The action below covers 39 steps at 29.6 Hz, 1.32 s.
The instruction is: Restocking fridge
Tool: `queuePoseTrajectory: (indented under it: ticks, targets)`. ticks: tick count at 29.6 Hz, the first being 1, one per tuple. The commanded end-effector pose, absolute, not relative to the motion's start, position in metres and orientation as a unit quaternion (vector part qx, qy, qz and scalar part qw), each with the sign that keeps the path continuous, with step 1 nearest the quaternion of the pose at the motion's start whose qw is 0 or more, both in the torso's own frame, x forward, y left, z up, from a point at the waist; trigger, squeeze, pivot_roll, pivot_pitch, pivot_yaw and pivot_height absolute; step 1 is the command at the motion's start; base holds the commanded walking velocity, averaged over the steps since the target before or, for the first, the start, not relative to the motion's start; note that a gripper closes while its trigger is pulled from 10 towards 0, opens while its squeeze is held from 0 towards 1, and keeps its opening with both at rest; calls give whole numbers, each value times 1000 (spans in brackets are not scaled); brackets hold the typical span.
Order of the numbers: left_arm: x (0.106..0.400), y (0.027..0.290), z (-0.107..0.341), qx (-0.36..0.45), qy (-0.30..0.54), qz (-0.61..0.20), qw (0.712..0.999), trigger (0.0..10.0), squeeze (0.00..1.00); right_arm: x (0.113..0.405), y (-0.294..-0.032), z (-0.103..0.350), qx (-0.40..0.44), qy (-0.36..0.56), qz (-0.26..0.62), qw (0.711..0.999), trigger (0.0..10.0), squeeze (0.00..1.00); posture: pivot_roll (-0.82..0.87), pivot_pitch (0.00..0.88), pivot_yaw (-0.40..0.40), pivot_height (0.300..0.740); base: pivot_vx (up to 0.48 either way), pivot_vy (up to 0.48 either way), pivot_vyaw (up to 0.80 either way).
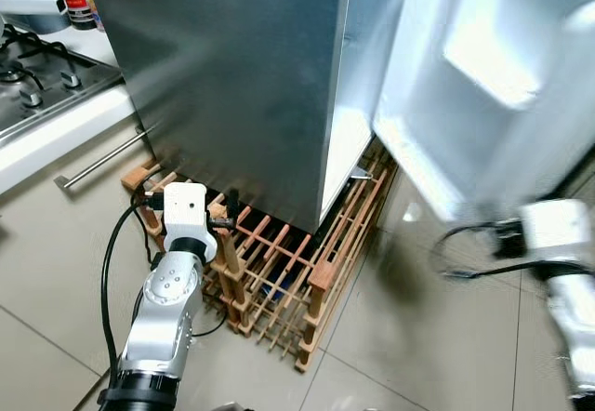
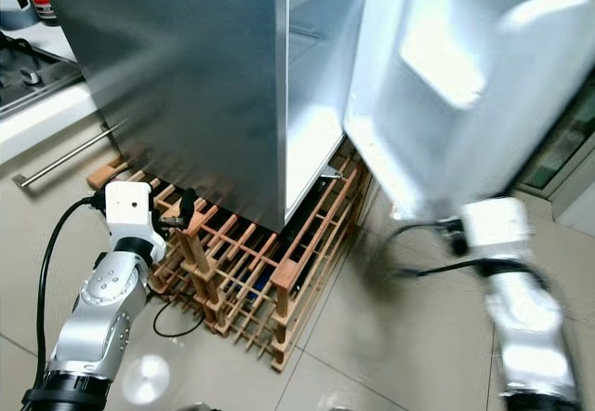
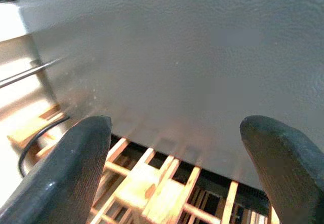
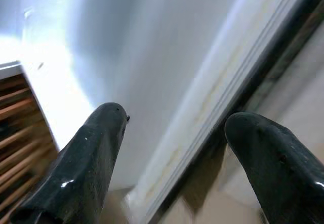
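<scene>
Pale glossy floor tiles (image 1: pixel 418 337) with thin dark grout lines, catching bright reflections. Slatted wooden rack (image 1: pixel 279 281) lying low on the floor. At far left, white worktop (image 1: pixel 56 123) carrying a steel gas hob (image 1: pixel 37 76), long metal bar handle (image 1: pixel 98 160) below.

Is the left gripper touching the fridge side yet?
Apart. The left wrist view shows the left gripper open, its fingers short of the fridge's grey side, above the wooden rack.

The steel-sided fridge (image 1: pixel 232 76) stands raised on a wooden rack (image 1: pixel 279 271), its white door (image 1: pixel 493 76) swung wide open to the right, inner shelf bare.
</scene>
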<state>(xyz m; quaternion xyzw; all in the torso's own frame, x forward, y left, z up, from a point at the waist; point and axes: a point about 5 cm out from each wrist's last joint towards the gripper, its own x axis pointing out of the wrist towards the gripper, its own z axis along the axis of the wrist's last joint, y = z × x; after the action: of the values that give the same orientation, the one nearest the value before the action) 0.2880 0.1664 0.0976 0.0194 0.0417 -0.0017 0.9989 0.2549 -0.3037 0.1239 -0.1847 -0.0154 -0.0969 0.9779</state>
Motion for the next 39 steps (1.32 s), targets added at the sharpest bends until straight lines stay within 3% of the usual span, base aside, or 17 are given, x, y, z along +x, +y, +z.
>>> queuePoseTrajectory:
  ticks: [1,3,4,8,15,21,27,39]
  targets:
    - [292,163,103,23,28,-1,999,10000,0,260,-272,124,-155,-39,-38,986,10000,0,-152,0,28,731,0,0,0]
    - [293,166,107,23,19,9,1000,10000,0,263,-249,126,-129,-58,0,990,10000,0,-152,0,28,731,0,0,0]
    - [293,169,113,18,0,21,1000,10000,0,264,-225,128,-96,-75,32,992,10000,0,-135,0,25,731,0,0,0]
    - [293,170,119,19,-16,22,999,10000,0,263,-209,129,-85,-82,51,992,10000,0,-135,0,25,731,0,0,0]
    - [289,177,139,-49,-75,43,995,10000,0,266,-185,124,-59,-81,74,992,10000,0,-103,0,21,731,0,0,705]
    - [271,195,145,-62,-101,65,991,10000,0,267,-180,125,-47,-82,85,992,10000,0,-88,0,17,731,-272,296,659]
    - [259,181,149,-48,-114,34,992,10000,0,263,-181,122,-46,-77,88,992,10000,0,-78,0,14,731,-322,360,653]
    - [292,163,152,34,-82,21,996,10000,0,276,-176,123,-29,-77,92,992,10000,0,-65,0,9,731,-139,145,615]
